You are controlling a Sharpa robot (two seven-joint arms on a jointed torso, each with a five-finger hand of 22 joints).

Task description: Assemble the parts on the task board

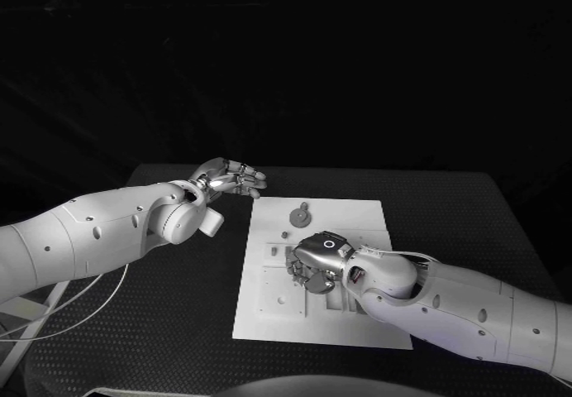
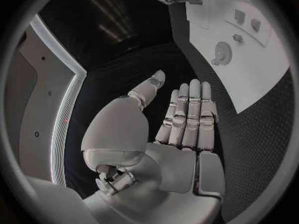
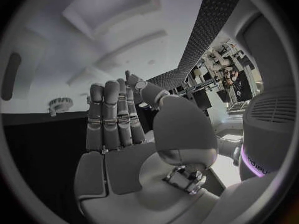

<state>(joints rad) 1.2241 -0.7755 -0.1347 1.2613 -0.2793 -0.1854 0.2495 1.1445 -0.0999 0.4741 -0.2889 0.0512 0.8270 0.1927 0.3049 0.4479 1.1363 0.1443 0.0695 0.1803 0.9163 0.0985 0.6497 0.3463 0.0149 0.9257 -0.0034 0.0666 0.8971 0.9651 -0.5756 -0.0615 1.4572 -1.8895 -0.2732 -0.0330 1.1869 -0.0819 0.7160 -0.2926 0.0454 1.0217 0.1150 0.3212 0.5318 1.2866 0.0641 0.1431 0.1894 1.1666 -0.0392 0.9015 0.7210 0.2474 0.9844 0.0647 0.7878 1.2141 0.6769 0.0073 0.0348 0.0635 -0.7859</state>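
Observation:
The white task board (image 1: 358, 217) lies in the middle of the black table. A grey gear part (image 1: 301, 217) sits near its far edge; the gear (image 2: 221, 52) also shows in the left wrist view, and the gear (image 3: 60, 104) in the right wrist view. My right hand (image 1: 320, 261) hovers over the board's middle, palm down. In the right wrist view the right hand (image 3: 118, 122) has straight fingers and holds nothing. My left hand (image 1: 234, 177) is over the table beside the board's far left corner. The left hand (image 2: 184, 119) is flat and empty.
Small parts (image 2: 240, 17) stand on the task board (image 2: 261, 79) nearer than the gear. Recesses and slots (image 1: 277, 291) mark the board's near half. The textured black table (image 1: 167, 314) extends on both sides of the board.

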